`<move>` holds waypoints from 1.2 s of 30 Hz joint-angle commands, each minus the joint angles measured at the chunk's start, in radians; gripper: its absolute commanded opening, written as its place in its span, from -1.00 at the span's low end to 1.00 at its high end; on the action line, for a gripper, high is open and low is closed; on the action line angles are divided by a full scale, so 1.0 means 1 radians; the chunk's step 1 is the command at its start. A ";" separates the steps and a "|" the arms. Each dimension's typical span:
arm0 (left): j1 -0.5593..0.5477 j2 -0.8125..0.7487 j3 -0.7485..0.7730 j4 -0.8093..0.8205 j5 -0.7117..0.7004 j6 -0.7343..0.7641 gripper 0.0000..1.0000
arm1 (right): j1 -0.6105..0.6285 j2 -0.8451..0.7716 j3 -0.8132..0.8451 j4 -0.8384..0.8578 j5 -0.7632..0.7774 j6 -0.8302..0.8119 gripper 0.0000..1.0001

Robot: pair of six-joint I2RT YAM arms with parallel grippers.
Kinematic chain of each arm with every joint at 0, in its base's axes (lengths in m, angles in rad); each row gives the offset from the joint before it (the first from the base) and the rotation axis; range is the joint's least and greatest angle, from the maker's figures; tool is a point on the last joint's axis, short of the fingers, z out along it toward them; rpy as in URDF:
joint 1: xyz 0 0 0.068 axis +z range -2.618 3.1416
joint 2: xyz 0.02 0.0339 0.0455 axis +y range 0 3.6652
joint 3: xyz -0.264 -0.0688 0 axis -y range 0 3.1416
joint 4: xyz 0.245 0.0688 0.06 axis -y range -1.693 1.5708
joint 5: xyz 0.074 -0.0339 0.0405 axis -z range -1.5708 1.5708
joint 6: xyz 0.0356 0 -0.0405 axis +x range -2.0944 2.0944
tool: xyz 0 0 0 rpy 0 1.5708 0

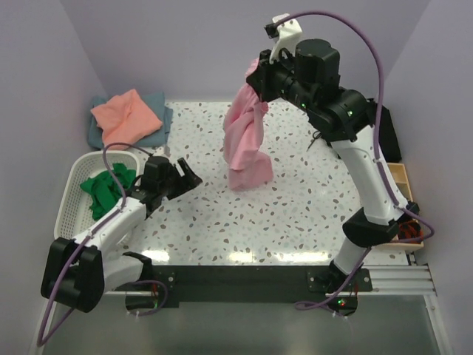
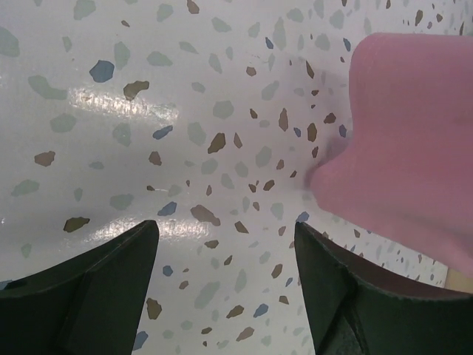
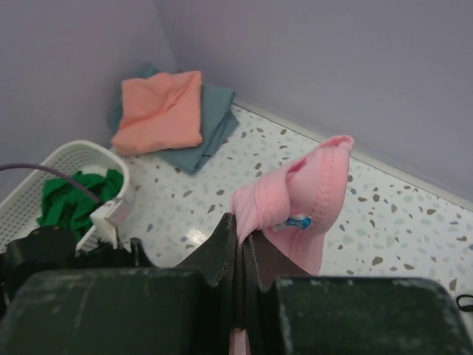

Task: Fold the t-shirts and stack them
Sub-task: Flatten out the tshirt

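My right gripper [image 3: 242, 225] is shut on the neck edge of the light pink t-shirt [image 1: 244, 140], near its small label. The shirt hangs from that grip over the table's middle, its bunched lower end resting on the surface. In the top view the right gripper [image 1: 257, 80] is raised high. My left gripper [image 1: 188, 174] sits low and open to the left of the hanging shirt; its wrist view shows the pink cloth [image 2: 414, 148] just beyond the right finger. A salmon-orange t-shirt [image 1: 127, 117] lies folded on a grey-blue t-shirt [image 1: 159, 111] at the back left. The bright green t-shirt [image 1: 107, 188] lies crumpled in the basket.
A white plastic basket [image 1: 74, 200] stands at the left edge beside my left arm. A wooden box [image 1: 405, 177] and a dark object sit at the right edge. Purple walls close in the back and both sides of the speckled table [image 1: 295, 214].
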 commanded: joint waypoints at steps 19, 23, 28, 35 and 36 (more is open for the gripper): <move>0.001 -0.212 0.126 -0.217 -0.192 0.061 0.64 | 0.231 -0.807 -1.398 -0.031 -0.124 0.548 0.29; 0.001 -0.183 0.094 -0.167 -0.155 0.051 0.64 | 0.231 -0.879 -1.334 -0.122 0.124 0.532 0.57; 0.001 -0.102 0.080 -0.121 -0.092 0.063 0.59 | 0.231 -0.709 -1.265 -0.066 0.142 0.372 0.74; 0.001 -0.007 0.085 -0.061 -0.034 0.135 0.59 | 0.267 -0.542 -1.363 0.091 -0.006 0.397 0.60; 0.001 0.024 0.094 -0.058 -0.026 0.147 0.59 | 0.273 -0.536 -1.383 0.094 -0.006 0.398 0.60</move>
